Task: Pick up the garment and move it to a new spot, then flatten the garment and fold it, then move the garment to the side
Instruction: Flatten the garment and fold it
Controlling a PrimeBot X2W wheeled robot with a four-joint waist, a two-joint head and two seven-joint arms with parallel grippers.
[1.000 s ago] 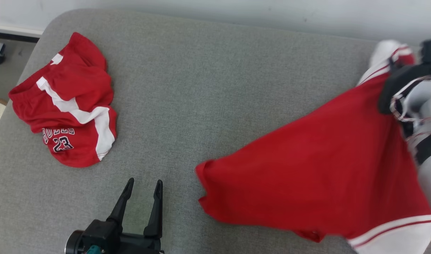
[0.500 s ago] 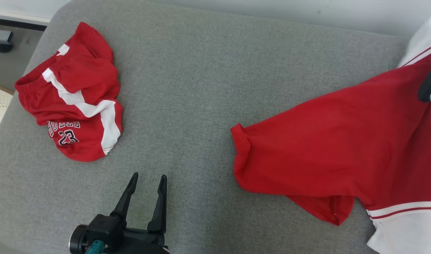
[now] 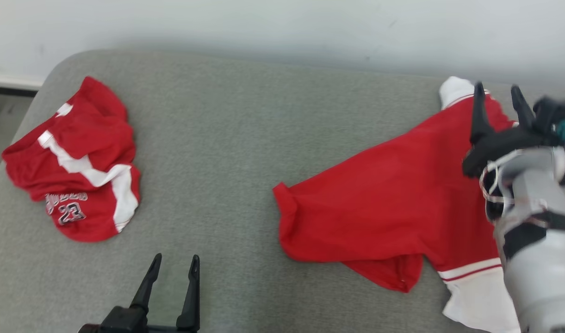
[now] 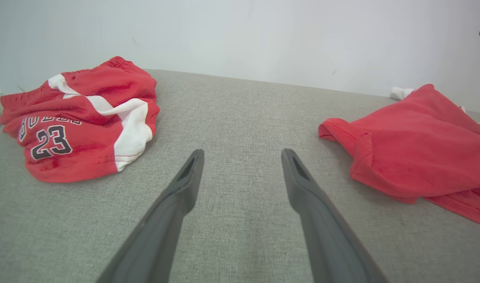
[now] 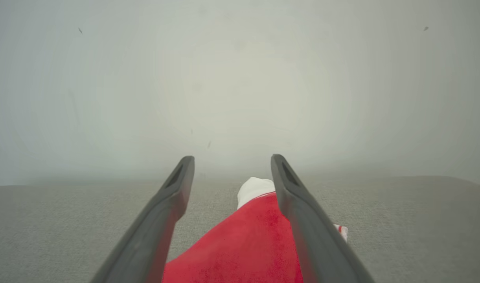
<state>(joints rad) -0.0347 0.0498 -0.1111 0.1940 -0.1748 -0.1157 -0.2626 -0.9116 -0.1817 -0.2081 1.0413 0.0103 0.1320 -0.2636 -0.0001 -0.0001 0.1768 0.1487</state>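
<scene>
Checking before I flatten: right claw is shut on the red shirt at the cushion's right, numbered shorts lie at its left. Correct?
Not quite. The right claw is open, its fingers spread over the red shirt, gripping nothing; the right wrist view shows it. The numbered shorts do lie at the left of the cushion.

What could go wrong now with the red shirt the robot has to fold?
The red shirt lies bunched, one part doubled under; folding now could trap wrinkles. The open right gripper hovers over its far end and might snag the cloth. The look-alike red shorts could get mistaken for it.
</scene>
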